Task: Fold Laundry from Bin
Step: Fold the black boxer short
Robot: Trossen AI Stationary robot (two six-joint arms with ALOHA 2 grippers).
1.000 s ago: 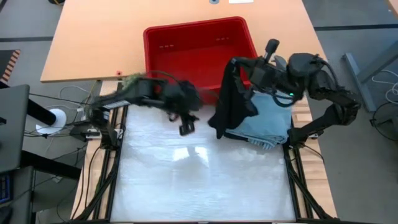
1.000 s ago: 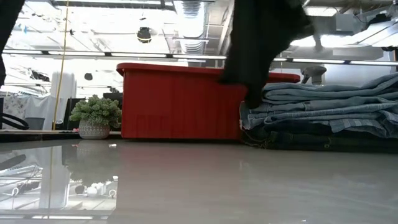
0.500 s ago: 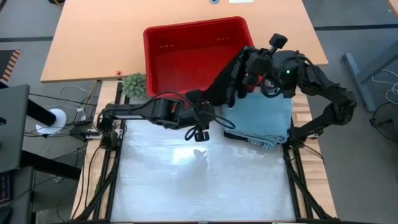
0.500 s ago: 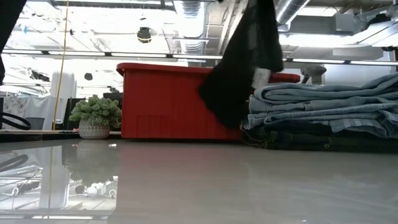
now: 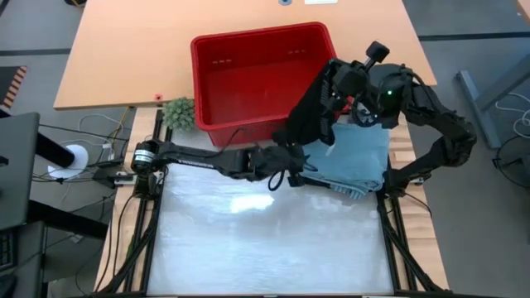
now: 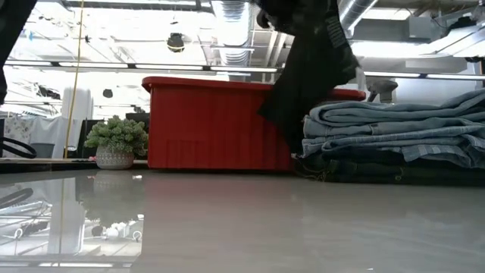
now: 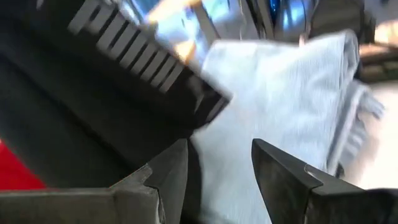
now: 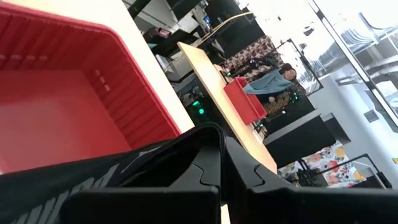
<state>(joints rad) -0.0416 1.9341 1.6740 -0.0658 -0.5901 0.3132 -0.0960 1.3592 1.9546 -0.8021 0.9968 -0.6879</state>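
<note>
Seen from above, a red bin (image 5: 257, 70) sits at the far side of the surface (image 5: 265, 240), on a tan board. Its inside looks bare of cloth. A small green plant (image 5: 178, 112) stands just beside the bin's left wall.

To the right of the bin lies a stack of folded light blue denim (image 5: 356, 157). In the low view the same stack (image 6: 394, 144) shows as several layers, with darker folds at the bottom.

The right claw (image 5: 335, 83) is raised above the bin's right near corner. Its fingers are pressed together on the top edge of a black garment (image 5: 308, 124), which hangs down from it, its lower end beside the denim stack's left edge. The right wrist view shows the closed fingers (image 8: 205, 180) pinching dark cloth with pale lettering, the bin's red wall behind them. In the low view the garment (image 6: 311, 72) dangles in front of the bin and the stack, clear of the surface.

The left arm reaches across from the left. The left claw (image 5: 286, 165) is at the garment's lower end, its fingers partly spread. In the left wrist view the two fingers (image 7: 280, 171) stand apart with black cloth and denim ahead; whether they touch the garment is hard to say.
</note>
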